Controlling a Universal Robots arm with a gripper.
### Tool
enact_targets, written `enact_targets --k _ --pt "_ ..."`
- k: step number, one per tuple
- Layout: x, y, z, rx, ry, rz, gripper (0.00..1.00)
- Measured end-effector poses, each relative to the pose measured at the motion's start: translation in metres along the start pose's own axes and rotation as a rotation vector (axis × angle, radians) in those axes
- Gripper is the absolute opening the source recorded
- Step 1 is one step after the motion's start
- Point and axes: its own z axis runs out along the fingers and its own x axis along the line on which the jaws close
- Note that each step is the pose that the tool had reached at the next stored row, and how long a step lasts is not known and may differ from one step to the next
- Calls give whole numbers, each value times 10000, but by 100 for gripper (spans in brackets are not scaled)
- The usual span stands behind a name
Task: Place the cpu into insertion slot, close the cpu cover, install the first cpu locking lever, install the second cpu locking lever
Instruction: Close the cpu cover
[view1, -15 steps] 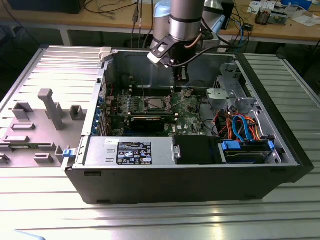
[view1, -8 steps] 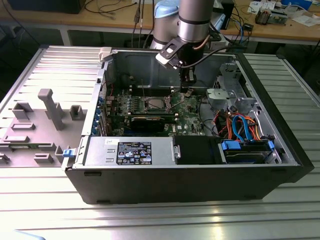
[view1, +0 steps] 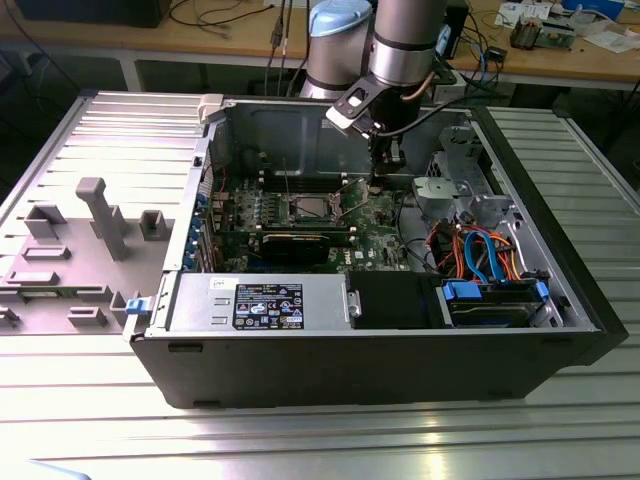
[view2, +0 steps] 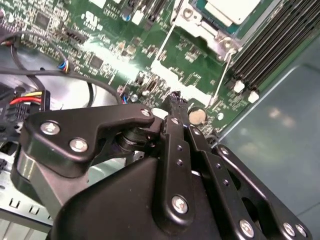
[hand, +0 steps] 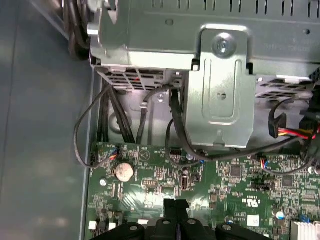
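My gripper (view2: 174, 101) hangs inside the open computer case over the green motherboard (hand: 150, 185), at the exterior view's right of the socket. Its black fingertips (hand: 175, 206) are pressed together with nothing between them. The cpu (view2: 234, 7) shows its pale face inside the insertion slot (view1: 318, 208). The cpu cover (view2: 202, 29) stands open as a silvery frame, swung up off the chip. Two thin wire locking levers (view2: 166, 39) (view2: 225, 71) stick out from the socket, unlatched. The open cover's free edge is just beside my fingertips.
A grey metal drive bracket (hand: 220, 95) and bundled black cables (hand: 107, 115) stand beyond the board's edge. A coin battery (hand: 124, 171) sits near the fingertips. Black memory slots (view2: 272, 45) run beside the socket. Coloured cables (view1: 480, 255) lie at the exterior view's right.
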Motion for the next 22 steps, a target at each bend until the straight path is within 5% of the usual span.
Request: enact_targets --k 14,18,22 --pt "-1 33 121 21 3 -96 11" --pt "10 -93 70 126 11 -98 11" --pt "12 -111 74 138 10 -99 11"
